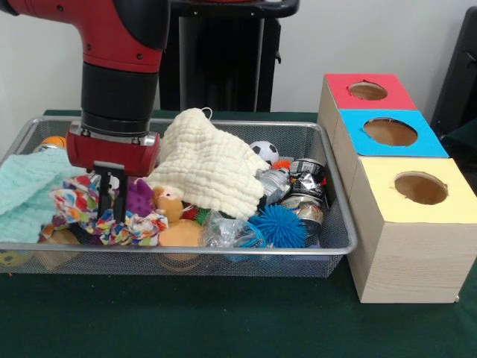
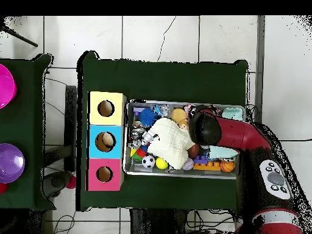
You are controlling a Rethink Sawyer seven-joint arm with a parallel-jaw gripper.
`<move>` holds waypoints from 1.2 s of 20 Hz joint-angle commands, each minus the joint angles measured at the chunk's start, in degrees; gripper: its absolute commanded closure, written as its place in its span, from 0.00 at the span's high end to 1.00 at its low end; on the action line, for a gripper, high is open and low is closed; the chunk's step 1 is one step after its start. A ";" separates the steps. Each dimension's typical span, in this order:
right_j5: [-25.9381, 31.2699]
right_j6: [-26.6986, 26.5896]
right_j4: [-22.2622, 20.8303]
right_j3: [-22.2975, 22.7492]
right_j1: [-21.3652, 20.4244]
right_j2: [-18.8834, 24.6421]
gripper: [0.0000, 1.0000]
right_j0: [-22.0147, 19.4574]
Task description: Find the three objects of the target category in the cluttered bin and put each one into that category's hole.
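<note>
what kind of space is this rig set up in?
Most likely a robotics lab. A red and black arm works over a wire mesh bin of toys and cloths on a green-covered table, beside three colour-topped wooden boxes with holes. The overhead view shows tiled floor and loose cables.

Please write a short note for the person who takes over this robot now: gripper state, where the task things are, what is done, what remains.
Gripper: down inside the silver wire mesh bin, fingers close together among the multicolour patterned fabric scraps; a grasp cannot be confirmed.
Scraps: bin's front left in the front view, beside the mint-green cloth.
Yellow-topped wooden box's round hole: nothing visible in it.
Left: lift each scrap and drop it there.
</note>
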 commanded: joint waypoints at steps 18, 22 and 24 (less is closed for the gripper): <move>18.93 -3.20 -0.48 11.85 -13.60 4.42 0.00 1.73; 19.44 -3.24 -0.72 12.33 -14.65 4.82 0.00 1.62; 20.24 -3.39 -0.23 12.98 -15.69 5.23 0.00 1.40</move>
